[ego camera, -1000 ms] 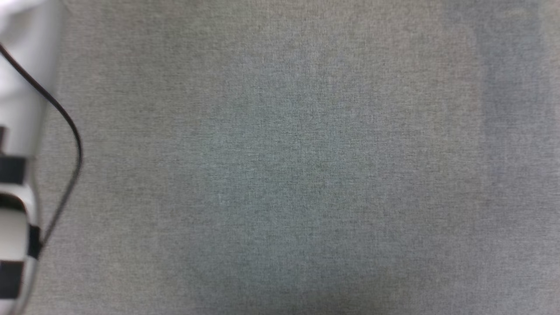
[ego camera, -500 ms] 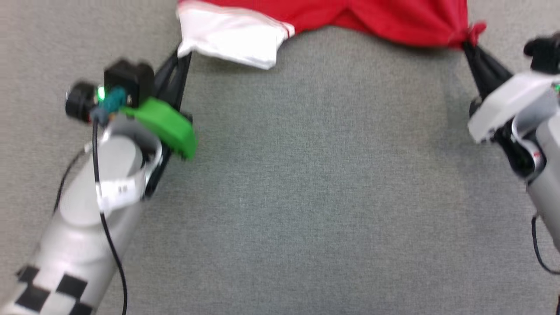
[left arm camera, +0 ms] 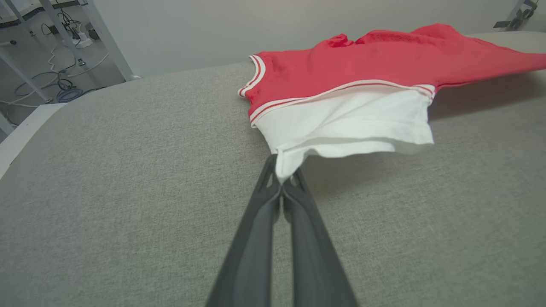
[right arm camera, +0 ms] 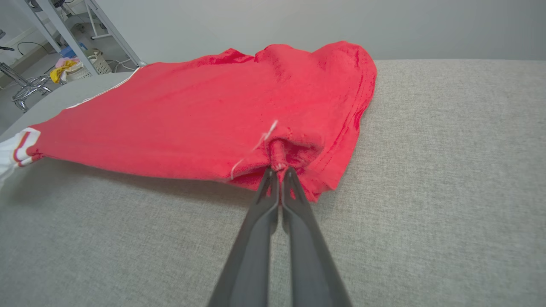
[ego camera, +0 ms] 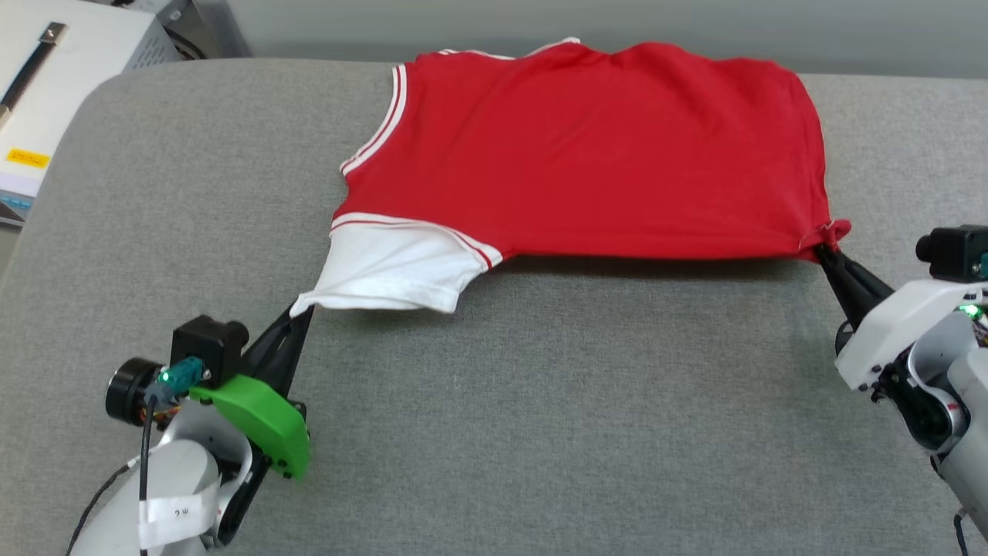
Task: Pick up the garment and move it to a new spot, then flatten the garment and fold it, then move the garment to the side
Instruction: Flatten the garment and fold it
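Note:
The red garment (ego camera: 587, 147) lies spread across the far half of the grey padded surface, its plain side up and its lettering hidden. Its near edge is lifted off the surface and casts a shadow. My left gripper (ego camera: 302, 309) is shut on the corner of the white sleeve (left arm camera: 345, 123) at the near left. My right gripper (ego camera: 824, 249) is shut on a bunched red corner (right arm camera: 279, 149) at the near right. The fabric (right arm camera: 192, 123) stretches taut between the two grips.
The grey padded surface (ego camera: 540, 432) runs wide in front of the garment, with rounded far corners. A white box-like unit (ego camera: 46, 85) stands beyond the far left corner. Metal table legs and cables (left arm camera: 55, 51) are on the floor behind.
The head camera has tilted up from bare grey surface until the whole garment and both grippers are in view. Both grippers hold the same corners as half a second ago.

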{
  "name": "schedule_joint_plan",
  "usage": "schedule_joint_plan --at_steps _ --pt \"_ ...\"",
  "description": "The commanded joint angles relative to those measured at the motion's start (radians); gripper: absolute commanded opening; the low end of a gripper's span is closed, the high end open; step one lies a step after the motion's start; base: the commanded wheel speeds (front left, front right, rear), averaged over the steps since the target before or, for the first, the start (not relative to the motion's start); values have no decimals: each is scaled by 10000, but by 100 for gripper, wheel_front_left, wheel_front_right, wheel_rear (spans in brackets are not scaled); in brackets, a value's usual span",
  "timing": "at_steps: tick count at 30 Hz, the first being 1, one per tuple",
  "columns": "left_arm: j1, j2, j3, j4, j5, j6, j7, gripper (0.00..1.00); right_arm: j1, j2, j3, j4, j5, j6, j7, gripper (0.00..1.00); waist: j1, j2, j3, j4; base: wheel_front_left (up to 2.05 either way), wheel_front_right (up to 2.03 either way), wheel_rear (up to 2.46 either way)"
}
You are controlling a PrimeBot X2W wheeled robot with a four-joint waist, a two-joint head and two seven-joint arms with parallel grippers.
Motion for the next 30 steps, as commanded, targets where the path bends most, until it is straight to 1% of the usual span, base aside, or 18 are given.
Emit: schedule_joint_plan --at_steps 1,7,11,13,22,27,30 --pt "377 195 -4 -220 -72 107 94 0 338 -85 12 -38 201 -9 17 0 2 0 -640 255 0 0 0" --pt "1686 663 -310 -1448 -428 61 786 0 1442 -228 39 -266 875 -9 141 0 2 0 -1348 370 0 0 0" --pt "2445 1039 -604 -2186 -590 14 1352 0 2222 -467 73 -552 1282 -9 476 0 2 0 -1707 421 0 0 0" --pt "2746 1205 -693 -2442 -756 -76 1584 0 2566 -582 34 -735 1488 -9 618 0 2 0 -1841 438 0 0 0" --pt "4076 1993 -848 -3598 -1653 -74 2634 0 4569 -1339 -90 -2001 2420 -9 1817 0 2 0 -2418 570 0 0 0" --pt "4626 2341 -993 -4173 -2026 -118 3089 0 5473 -1736 -300 -2751 2554 -9 2422 0 2 0 -2492 577 0 0 0" --pt "4722 2517 -1023 -4447 -1992 -87 3187 0 5882 -1867 -603 -3207 2609 -9 2662 0 2 0 -2483 581 0 0 0"
